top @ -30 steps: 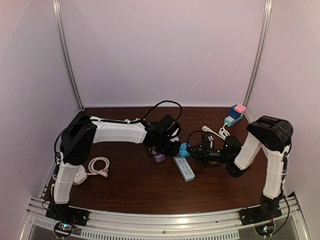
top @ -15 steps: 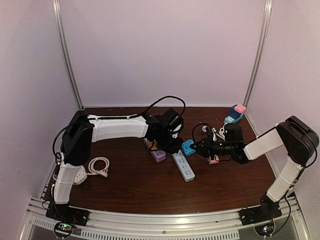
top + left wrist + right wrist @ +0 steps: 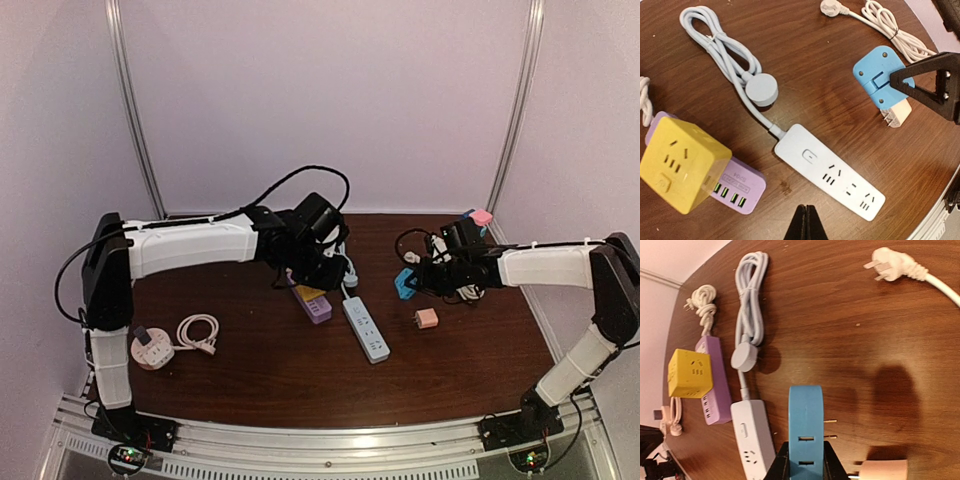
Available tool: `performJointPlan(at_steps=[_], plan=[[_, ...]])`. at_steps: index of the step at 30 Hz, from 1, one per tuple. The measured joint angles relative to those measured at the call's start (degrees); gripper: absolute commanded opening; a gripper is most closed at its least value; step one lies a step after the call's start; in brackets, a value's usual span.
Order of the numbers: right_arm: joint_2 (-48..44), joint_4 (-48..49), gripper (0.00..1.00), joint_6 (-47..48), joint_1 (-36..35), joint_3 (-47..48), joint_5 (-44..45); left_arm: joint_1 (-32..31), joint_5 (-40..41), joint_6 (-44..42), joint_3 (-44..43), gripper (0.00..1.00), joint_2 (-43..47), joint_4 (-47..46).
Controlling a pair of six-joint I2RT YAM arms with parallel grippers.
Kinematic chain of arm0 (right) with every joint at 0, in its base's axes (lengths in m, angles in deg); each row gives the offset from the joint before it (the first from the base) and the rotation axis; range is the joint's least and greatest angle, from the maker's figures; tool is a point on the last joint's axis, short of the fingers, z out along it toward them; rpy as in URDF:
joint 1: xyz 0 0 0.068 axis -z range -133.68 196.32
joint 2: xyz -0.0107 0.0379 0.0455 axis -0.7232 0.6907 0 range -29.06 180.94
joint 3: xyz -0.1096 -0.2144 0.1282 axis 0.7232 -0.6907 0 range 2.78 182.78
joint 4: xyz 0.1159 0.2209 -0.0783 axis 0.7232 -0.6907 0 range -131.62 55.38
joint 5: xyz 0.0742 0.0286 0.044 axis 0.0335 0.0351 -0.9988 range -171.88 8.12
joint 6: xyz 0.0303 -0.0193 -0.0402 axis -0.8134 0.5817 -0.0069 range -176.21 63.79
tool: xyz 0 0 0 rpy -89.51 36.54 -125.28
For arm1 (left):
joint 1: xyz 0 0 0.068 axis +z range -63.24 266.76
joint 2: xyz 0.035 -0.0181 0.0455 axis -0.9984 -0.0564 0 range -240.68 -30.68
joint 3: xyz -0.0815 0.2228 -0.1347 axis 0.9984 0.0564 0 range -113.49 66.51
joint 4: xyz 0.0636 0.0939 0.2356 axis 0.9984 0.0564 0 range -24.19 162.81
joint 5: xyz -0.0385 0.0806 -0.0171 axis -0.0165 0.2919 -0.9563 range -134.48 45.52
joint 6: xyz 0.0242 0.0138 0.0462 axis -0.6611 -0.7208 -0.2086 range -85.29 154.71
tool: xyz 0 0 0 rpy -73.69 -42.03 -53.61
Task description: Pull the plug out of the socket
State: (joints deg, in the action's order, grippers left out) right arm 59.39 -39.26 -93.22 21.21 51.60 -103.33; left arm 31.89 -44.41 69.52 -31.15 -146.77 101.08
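Note:
My right gripper (image 3: 412,283) is shut on a blue plug (image 3: 404,283) and holds it in the air, right of the white power strip (image 3: 367,330). In the right wrist view the plug (image 3: 806,425) sits between my fingers with its two prongs bare, apart from the strip (image 3: 752,440). My left gripper (image 3: 806,222) is shut and empty, hovering well above the table beside the strip (image 3: 830,170). The left wrist view also shows the blue plug (image 3: 880,77) in the air. The strip's sockets are all empty.
A yellow cube socket (image 3: 310,293) lies on a purple strip (image 3: 318,309) left of the white strip. A small pink plug (image 3: 426,318) lies below my right gripper. A coiled white cable (image 3: 445,255), blue and pink adaptors (image 3: 470,226), and a round socket (image 3: 150,348) are around.
My right gripper has moved right and back with the blue plug, away from the white strip. My left arm has drawn back from the strip. The pink plug now lies in the open.

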Motion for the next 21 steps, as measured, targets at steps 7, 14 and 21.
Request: performJointPlan(at_steps=[7,14,21], plan=[[0.00,-9.51,0.01,6.10,-0.37,2.62,13.70,1.97,2.01,0.33,5.27,0.00,6.29,-0.52],[1.46,-14.05,0.03,9.07,-2.34,4.26,24.11,2.73,2.80,0.33,7.76,0.00,6.82,-0.44],[6.32,-16.87,0.15,10.21,-6.69,7.19,30.64,3.63,2.84,0.31,8.22,0.00,7.30,-0.48]])
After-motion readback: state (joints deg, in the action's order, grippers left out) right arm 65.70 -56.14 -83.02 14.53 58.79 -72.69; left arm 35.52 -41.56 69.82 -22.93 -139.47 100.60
